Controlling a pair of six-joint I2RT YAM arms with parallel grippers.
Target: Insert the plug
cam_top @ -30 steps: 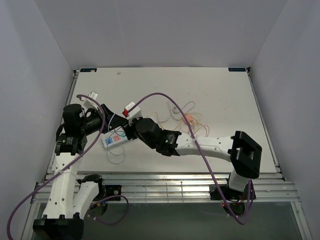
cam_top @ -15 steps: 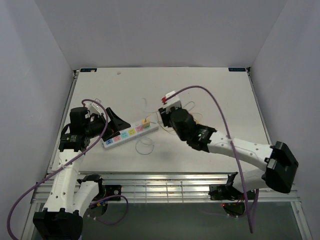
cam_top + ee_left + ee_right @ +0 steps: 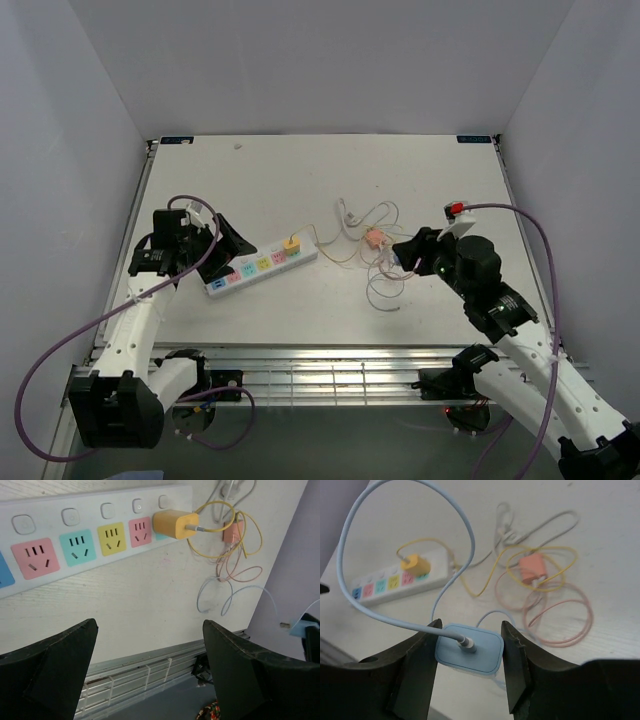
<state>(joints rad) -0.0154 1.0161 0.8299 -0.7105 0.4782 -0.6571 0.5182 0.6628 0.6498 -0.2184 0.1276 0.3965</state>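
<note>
A white power strip (image 3: 262, 264) with coloured sockets lies left of centre; it also shows in the left wrist view (image 3: 90, 530) and the right wrist view (image 3: 395, 582). A yellow plug (image 3: 291, 243) sits in its right end. My right gripper (image 3: 405, 253) is shut on a light blue plug (image 3: 468, 647) with its cable (image 3: 405, 625) arching up, held high above the table, well right of the strip. My left gripper (image 3: 235, 250) is open and empty beside the strip's left part, with its fingers (image 3: 60, 650) wide apart.
An orange plug (image 3: 374, 238) lies loose among tangled yellow, pink and white cables (image 3: 360, 225) in the middle. A light cable loop (image 3: 385, 295) lies below my right gripper. The metal rail of the table's near edge (image 3: 320, 355) runs along the front.
My right arm has swung from over the power strip to the right side, taking the blue plug and its cable loop along. The strip and yellow plug are now uncovered. The left gripper shifted slightly.
</note>
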